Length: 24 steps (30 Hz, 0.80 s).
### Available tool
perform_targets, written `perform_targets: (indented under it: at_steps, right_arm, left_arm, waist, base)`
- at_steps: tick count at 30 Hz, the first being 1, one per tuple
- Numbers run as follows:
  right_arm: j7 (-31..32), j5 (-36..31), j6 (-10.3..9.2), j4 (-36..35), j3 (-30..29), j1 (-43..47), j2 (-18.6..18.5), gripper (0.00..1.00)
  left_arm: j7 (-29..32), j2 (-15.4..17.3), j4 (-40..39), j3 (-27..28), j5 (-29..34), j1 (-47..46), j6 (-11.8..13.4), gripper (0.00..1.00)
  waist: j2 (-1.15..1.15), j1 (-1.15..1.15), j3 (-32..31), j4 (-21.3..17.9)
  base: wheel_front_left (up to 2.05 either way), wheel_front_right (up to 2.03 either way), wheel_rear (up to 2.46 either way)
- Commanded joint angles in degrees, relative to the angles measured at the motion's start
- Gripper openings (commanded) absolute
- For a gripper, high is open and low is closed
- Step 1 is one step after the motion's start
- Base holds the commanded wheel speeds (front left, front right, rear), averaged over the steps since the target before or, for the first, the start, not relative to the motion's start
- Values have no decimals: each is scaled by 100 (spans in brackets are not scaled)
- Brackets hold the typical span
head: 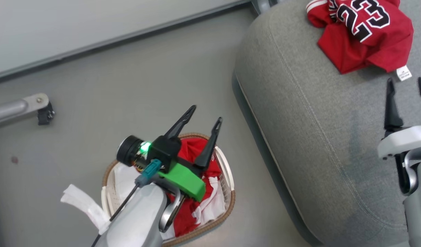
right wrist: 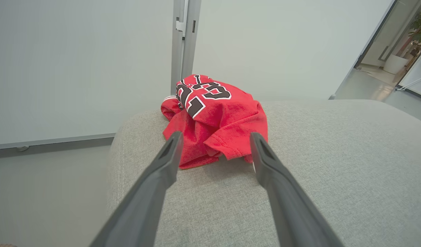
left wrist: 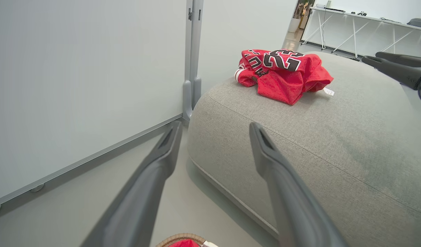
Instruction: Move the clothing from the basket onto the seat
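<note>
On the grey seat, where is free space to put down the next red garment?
The large grey woven seat is bare between its stitched edge and the crumpled red "23" jersey, which crowds the far corner. The white perforated basket is crowded with red clothing.

The seat [head: 317,137] is coarse, matt woven cloth; the red jersey [head: 365,41] soft knit fabric; the basket [head: 227,173] white perforated plastic with a brown woven rim.
</note>
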Motion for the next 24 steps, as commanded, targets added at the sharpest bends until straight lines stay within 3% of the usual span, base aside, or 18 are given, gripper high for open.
perform_targets:
  at_steps: [1, 13, 24]
  right_arm:
    - [-8, 12, -8, -80, 88, 136, 21, 100]
    - [-8, 110, -8, -103, 893, 633, 348, 100]
    - [-9, 108, -8, 138, 1124, 1015, 627, 100]
  left_arm:
    - [-5, -13, 28, 157, 88, 152, 8, 100]
    - [-5, 11, 276, 1685, 414, 1006, 205, 100]
    - [-5, -64, 356, 2950, 562, 1796, 255, 100]
  waist:
    - [0, 0, -555, 328]
    - [0, 0, -1063, 980]
    - [0, 0, -1436, 1312]
  base:
    - [0, 0, 0]
    - [0, 0, 0]
    - [0, 0, 0]
